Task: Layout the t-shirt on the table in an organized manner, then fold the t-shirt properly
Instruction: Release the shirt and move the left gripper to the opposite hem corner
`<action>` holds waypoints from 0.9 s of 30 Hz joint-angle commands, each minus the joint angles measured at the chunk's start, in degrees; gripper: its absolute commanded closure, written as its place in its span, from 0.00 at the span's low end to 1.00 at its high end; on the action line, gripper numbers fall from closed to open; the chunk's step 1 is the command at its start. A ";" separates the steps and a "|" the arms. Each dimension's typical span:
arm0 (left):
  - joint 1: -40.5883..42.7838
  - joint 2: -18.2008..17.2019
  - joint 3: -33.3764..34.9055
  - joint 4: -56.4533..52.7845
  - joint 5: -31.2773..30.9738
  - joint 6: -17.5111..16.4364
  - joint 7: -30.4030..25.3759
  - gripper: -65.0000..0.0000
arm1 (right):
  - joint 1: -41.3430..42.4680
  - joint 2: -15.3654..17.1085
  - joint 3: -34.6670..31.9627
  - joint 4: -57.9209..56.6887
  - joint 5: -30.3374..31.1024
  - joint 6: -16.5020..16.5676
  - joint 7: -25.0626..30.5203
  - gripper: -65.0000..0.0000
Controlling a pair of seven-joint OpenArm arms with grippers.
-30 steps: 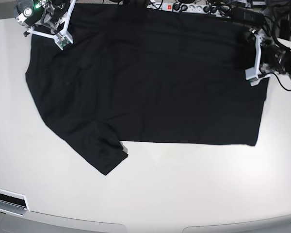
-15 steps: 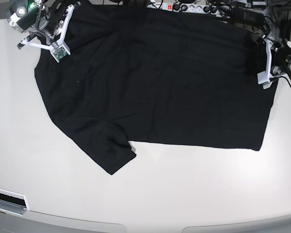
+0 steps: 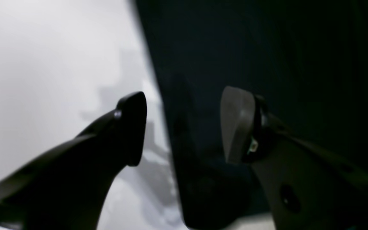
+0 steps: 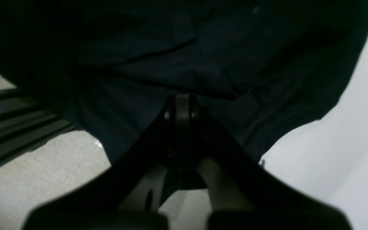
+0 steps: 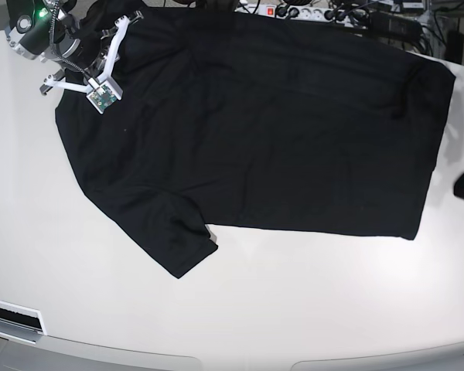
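Right gripper (image 5: 100,73): sits at the far-left corner in the base view, jaws together and pinched on the shoulder area of the t-shirt (image 5: 255,131); in the right wrist view the fingertips (image 4: 182,107) meet in a fold of black cloth with creases running out from the pinch.

T-shirt: spread mostly flat on the table (image 5: 309,309), long axis running left to right across the base view; one sleeve (image 5: 170,239) juts toward the near-left corner, its end slightly rumpled; the hem (image 5: 433,147) runs along the right side.

Far edge: the upper part of the shirt reaches the table's back edge, near a power strip (image 5: 294,11) and cables.

Left gripper (image 3: 184,127): jaws well apart and empty; one finger (image 3: 133,127) hangs over bare table, the other (image 3: 238,124) over black fabric, so the shirt's edge runs between them.

Key relation: the hem lies just inward of the left gripper, which is the nearer arm to that side; the collar end is the right arm's.

Judged step: layout not finished; folding not begun.
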 commanded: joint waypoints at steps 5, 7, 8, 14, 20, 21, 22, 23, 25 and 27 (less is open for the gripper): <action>-10.10 3.78 -0.42 -8.96 0.39 -0.46 -1.92 0.42 | -0.33 0.28 0.26 0.96 0.02 0.00 0.35 1.00; -13.97 5.66 -0.42 -14.58 0.39 -1.53 -2.78 0.42 | -0.44 0.31 0.28 0.96 0.00 0.02 0.07 1.00; -16.02 6.60 -0.42 -17.62 0.42 -2.38 -3.02 0.42 | -0.44 0.31 0.28 0.96 0.02 0.02 -0.26 1.00; -26.77 10.05 -0.42 -35.43 2.95 -5.33 -8.15 0.42 | -0.44 0.31 0.28 0.96 0.02 0.07 -0.85 1.00; -32.39 12.68 -0.37 -44.81 15.13 -2.16 -21.00 0.42 | -0.39 0.31 0.28 0.96 0.04 0.72 -0.81 1.00; -32.61 13.40 -0.37 -45.29 16.87 -0.57 -23.28 0.42 | -0.39 0.31 0.28 0.96 0.02 0.68 -0.83 1.00; -32.65 14.19 -0.37 -45.51 18.97 1.46 -25.53 0.42 | -0.39 0.31 0.28 0.96 0.04 0.68 -0.81 1.00; -32.63 15.04 -0.37 -45.51 20.70 3.41 -27.15 0.42 | -0.39 0.31 0.28 0.96 0.04 0.68 -0.81 1.00; -32.63 16.72 -0.28 -45.51 22.56 6.03 -28.37 0.42 | -0.44 0.31 0.28 0.96 0.04 0.68 -0.85 1.00; -32.59 18.14 0.52 -45.51 22.75 6.75 -28.74 0.42 | -0.42 0.31 0.26 0.96 0.04 0.68 -0.83 1.00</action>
